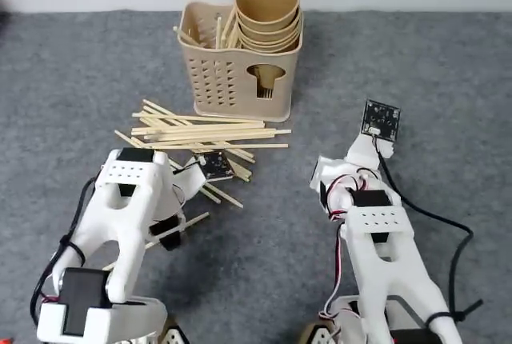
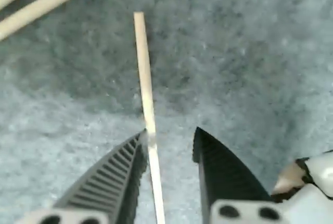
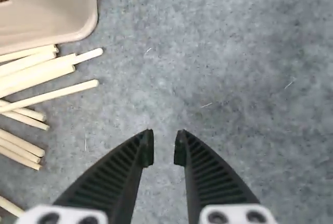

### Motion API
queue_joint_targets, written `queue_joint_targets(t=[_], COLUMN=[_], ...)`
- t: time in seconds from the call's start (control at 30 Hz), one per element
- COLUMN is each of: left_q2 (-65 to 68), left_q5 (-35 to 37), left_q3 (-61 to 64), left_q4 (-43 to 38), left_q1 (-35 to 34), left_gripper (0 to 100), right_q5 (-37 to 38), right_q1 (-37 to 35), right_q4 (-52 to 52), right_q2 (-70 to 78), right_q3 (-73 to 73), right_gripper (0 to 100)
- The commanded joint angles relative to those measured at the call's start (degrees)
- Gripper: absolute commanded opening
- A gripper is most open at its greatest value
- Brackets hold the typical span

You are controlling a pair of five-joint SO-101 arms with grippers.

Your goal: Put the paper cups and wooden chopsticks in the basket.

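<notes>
A beige basket [image 1: 240, 80] at the back holds a stack of brown paper cups [image 1: 268, 8] and a few wooden chopsticks [image 1: 220, 32]. In front of it, several more chopsticks [image 1: 208, 132] lie piled on the grey carpet. My left gripper [image 2: 169, 136] is low over the carpet, open around a single chopstick [image 2: 143, 62], and one finger [image 2: 125, 166] touches that stick. The same stick [image 1: 190, 223] pokes out beside the left arm in the high view. My right gripper [image 3: 164, 146] hangs over bare carpet, its jaws a narrow gap apart with nothing between them.
In the right wrist view the basket's corner [image 3: 47, 5] and the ends of the piled chopsticks [image 3: 36, 73] lie off to one side. Cables [image 1: 448, 228] trail from the right arm. Open carpet [image 1: 416, 80] stretches to the right of the basket.
</notes>
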Motion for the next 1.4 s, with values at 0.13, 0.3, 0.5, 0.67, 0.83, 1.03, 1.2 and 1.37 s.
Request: queue_joint_targets(t=[0.13, 0.3, 0.5, 0.67, 0.83, 1.03, 1.2, 1.37], left_q2=[-0.26, -0.26, -0.18, -0.18, -0.18, -0.7, -0.79, -0.79], left_q5=[0.44, 0.35, 0.35, 0.35, 0.35, 0.35, 0.35, 0.44], left_q3=[3.12, 4.79, 5.05, 9.98, 12.35, 12.26, 6.64, -9.27], left_q4=[-3.78, -8.35, -9.23, -11.34, -14.86, -17.85, -19.78, -11.52], left_q1=[-2.46, -4.04, -4.75, -4.75, -4.75, -4.75, -4.22, -4.22], left_gripper=[14, 14, 14, 11, 1, 1, 1, 1], right_q5=[-0.53, -0.53, -0.7, -1.23, -1.23, -1.23, -1.23, -1.23], right_q1=[0.4, 0.4, 0.04, 0.4, 0.48, 0.4, 0.4, 0.04], right_q4=[-0.92, -0.92, -0.92, -0.92, -0.92, -0.92, -0.92, -0.92], right_q2=[-2.24, -2.24, -2.24, -2.24, -2.24, -2.24, -2.24, -2.24], right_q3=[-0.53, -0.53, -0.53, -0.53, -0.53, -0.53, -0.53, -0.53], right_gripper=[8.7, 8.7, 8.7, 8.7, 8.7, 8.7, 8.7, 8.7])
